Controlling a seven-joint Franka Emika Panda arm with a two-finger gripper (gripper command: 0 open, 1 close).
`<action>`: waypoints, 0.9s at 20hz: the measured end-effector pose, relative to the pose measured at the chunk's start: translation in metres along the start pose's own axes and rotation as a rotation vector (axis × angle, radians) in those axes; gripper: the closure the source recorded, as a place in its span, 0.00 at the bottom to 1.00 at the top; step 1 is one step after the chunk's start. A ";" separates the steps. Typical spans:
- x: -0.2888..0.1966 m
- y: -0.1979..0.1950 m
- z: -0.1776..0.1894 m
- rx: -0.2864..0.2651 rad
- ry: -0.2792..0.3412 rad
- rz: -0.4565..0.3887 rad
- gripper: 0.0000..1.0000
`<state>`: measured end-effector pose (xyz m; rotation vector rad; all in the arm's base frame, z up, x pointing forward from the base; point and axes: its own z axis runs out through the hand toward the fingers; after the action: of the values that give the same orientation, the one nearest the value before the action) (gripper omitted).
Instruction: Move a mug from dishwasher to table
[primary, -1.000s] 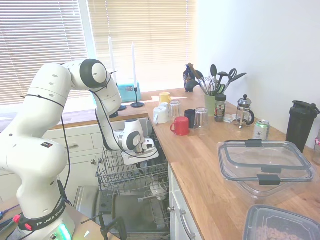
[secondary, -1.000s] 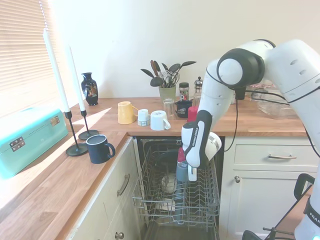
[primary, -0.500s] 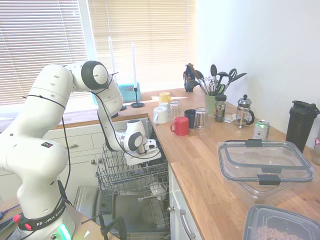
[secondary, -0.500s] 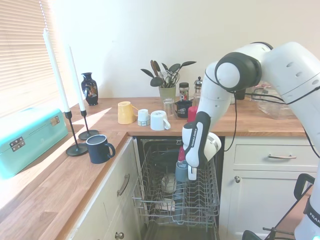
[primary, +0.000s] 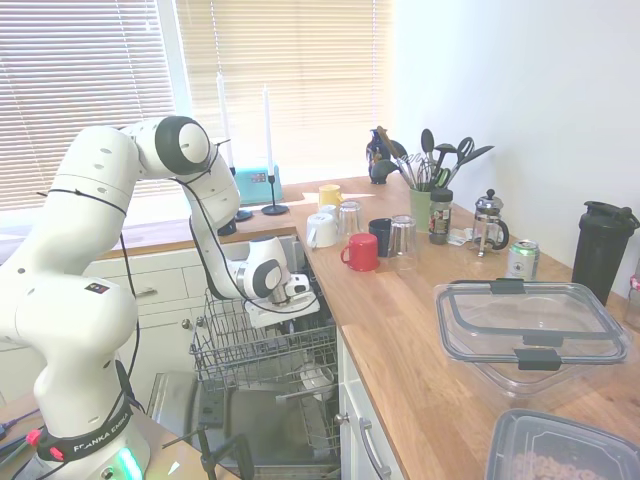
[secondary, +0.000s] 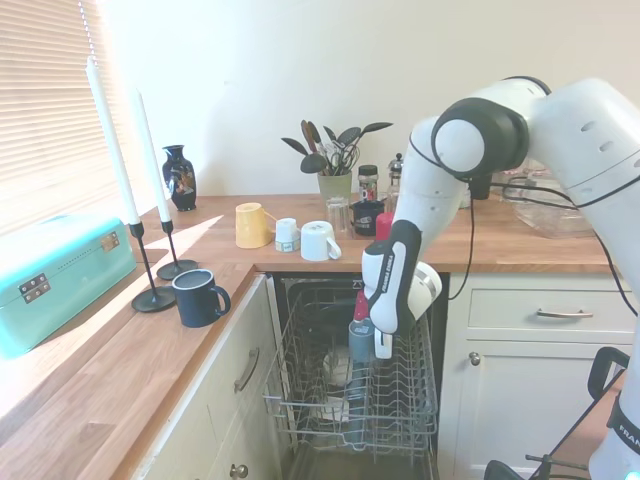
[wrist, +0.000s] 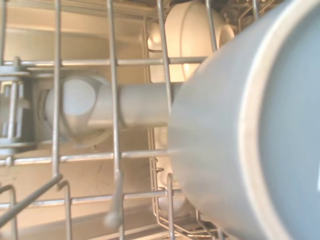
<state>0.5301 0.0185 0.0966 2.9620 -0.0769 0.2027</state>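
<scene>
Your white arm reaches down over the pulled-out upper rack of the dishwasher, a basket of thin grey wire set among white cabinet fronts. The claw hangs just above that rack, and the blue-grey mug sits right at its tip, smooth and matte, raised a little clear of the wires. You cannot tell from either outside camera how wide the fingers stand, because the wrist body hides them; the mug sits against the claw, but a firm grip is not visible. From the wrist camera, the mug fills the near side as a broad grey cylinder with a pale rim, and beyond it lie crossing rack wires and a rounded white dish lower in the machine.

Above and beside the claw runs the counter, warm light-brown wood in visible plank strips. On it, well apart from the claw, stand a glossy red mug, a white mug, a yellow mug and clear glasses. Farther along the wood are a pot of dark kitchen tools and a clear plastic box with a clip lid. On the other side of the claw, a dark navy mug rests near two black candlesticks with tall white candles.
</scene>
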 end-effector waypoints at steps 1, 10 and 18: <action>-0.002 -0.003 -0.007 -0.002 0.005 -0.002 1.00; -0.013 -0.030 -0.066 -0.013 0.033 0.017 1.00; -0.023 -0.086 -0.104 -0.019 0.047 0.000 1.00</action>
<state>0.4988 0.1224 0.1808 2.9369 -0.0717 0.2706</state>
